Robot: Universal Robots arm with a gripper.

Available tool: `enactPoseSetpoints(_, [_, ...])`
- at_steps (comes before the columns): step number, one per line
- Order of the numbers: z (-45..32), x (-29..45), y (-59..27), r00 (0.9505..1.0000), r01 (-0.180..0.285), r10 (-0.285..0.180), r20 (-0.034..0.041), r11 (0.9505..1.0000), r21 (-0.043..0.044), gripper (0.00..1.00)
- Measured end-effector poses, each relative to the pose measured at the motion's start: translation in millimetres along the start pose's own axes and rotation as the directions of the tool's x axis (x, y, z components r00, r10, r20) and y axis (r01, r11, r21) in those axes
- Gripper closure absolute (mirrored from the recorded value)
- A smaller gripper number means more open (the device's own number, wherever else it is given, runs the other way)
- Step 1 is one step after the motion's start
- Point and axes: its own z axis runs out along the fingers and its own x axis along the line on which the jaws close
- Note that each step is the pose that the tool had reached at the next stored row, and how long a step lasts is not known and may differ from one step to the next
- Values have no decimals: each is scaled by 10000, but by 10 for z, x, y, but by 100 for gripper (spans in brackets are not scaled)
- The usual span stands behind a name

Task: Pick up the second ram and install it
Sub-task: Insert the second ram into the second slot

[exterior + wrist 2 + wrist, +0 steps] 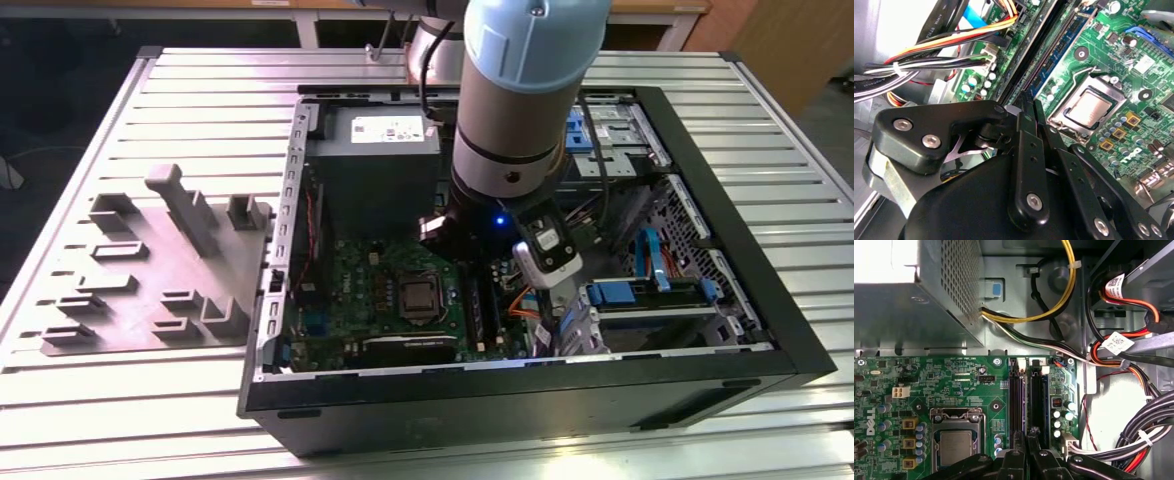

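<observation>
Your gripper (1026,100) has fingers pressed together, tips at one end of the second ram (1056,47); it stands in a motherboard (350,275) slot, on the exterior view's right of the processor socket (419,296).

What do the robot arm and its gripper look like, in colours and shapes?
The arm is a grey cylinder with a pale blue cap, a black cable beside it and a small blue light low down. The gripper is black linked bars with silver screws.

Colours and patterns
Motherboard (954,385) was green, power supply (944,300) perforated grey, gripper (1031,432) black, table (200,110) ribbed silver, case (507,410) black.
</observation>
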Motion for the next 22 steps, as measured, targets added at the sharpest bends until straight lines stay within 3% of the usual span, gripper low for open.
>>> enactPoseSetpoints(12, [-7, 15, 1, 9999, 76, -76, 129, 10000, -34, 87])
enactPoseSetpoints(22, [-6, 19, -1, 9996, 257, -257, 123, 9997, -34, 87])
